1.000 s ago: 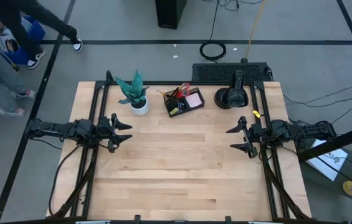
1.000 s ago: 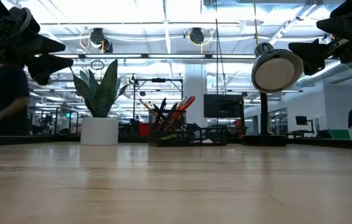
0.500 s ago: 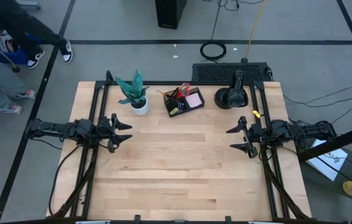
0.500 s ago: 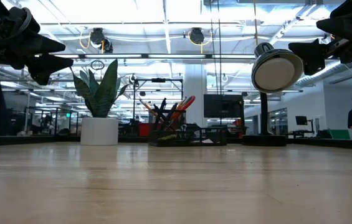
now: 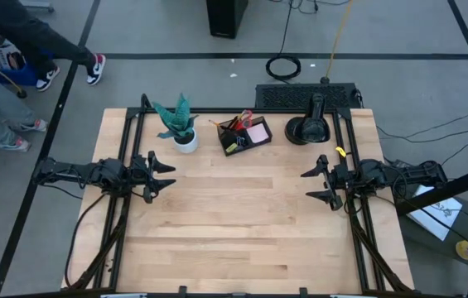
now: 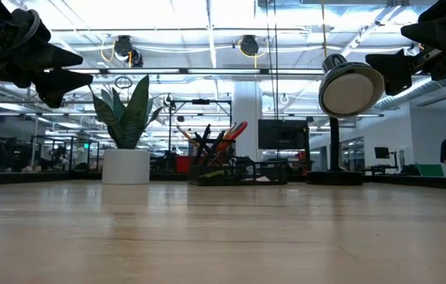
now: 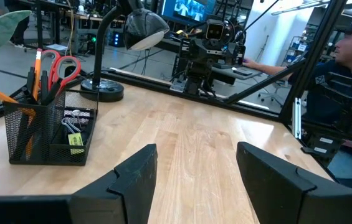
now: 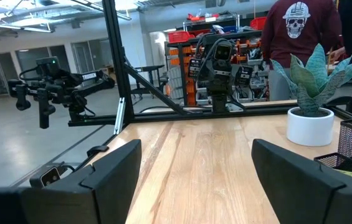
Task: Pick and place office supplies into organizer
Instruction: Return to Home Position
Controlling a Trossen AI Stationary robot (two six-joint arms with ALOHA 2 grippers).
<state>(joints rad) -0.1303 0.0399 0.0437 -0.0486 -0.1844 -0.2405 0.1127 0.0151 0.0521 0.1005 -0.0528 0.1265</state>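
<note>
The organizer [image 5: 245, 134] is a small dark mesh box standing near the table's far edge. It holds red-handled scissors [image 7: 60, 65], an orange pencil [image 7: 37, 62], dark pens, a pink sticky-note pad [image 5: 258, 132] and clips [image 7: 70, 121]. A tiny yellow piece [image 5: 340, 151] sits on the black rail of the right arm's mount. My left gripper [image 5: 170, 175] hovers open at the table's left side. My right gripper [image 5: 306, 185] hovers open at the right side. They face each other, both raised above the wood [image 6: 57, 67] [image 6: 400, 67], and neither is near the organizer [image 6: 234, 162].
A teal plant in a white pot [image 5: 180, 124] stands left of the organizer, and a black desk lamp [image 5: 310, 128] stands right of it. Bare wood [image 5: 234, 223] lies between the arms and toward the near edge. People stand beyond the table [image 8: 300, 37] [image 7: 344, 93].
Both arms and the supplies have kept still. A person beyond the table's far left corner has walked on, and the dark figure at the left of the low view has moved partly out of it.
</note>
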